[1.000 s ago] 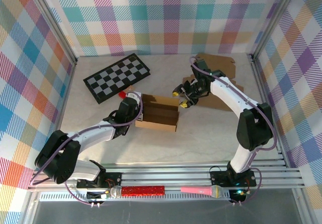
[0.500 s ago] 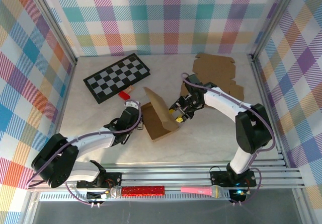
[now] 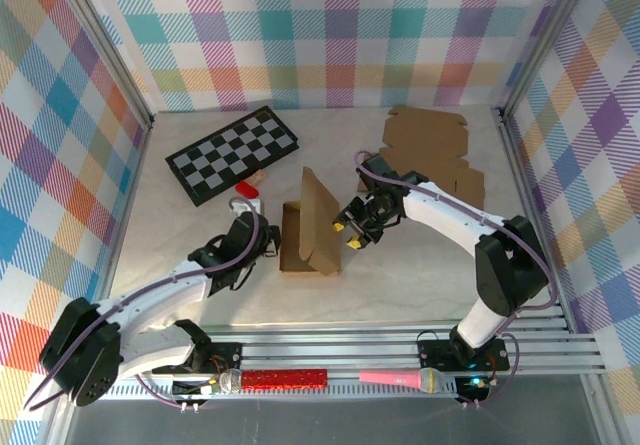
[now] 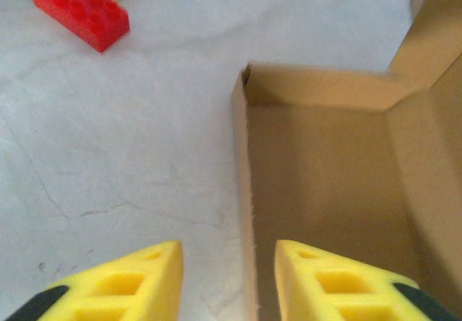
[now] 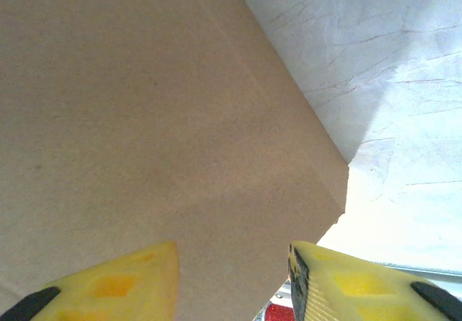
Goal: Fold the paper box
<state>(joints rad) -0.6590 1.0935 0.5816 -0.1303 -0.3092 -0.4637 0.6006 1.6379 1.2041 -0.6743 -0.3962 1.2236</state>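
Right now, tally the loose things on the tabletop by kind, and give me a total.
Checkerboard: 1
Paper box, partly folded: 1
Flat cardboard pile: 1
Red block: 1
Beige block: 1
Total: 5

No writing seems legible on the paper box (image 3: 318, 220) or chessboard (image 3: 232, 152).

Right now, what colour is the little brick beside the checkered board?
The brick is red, clearest in the left wrist view.
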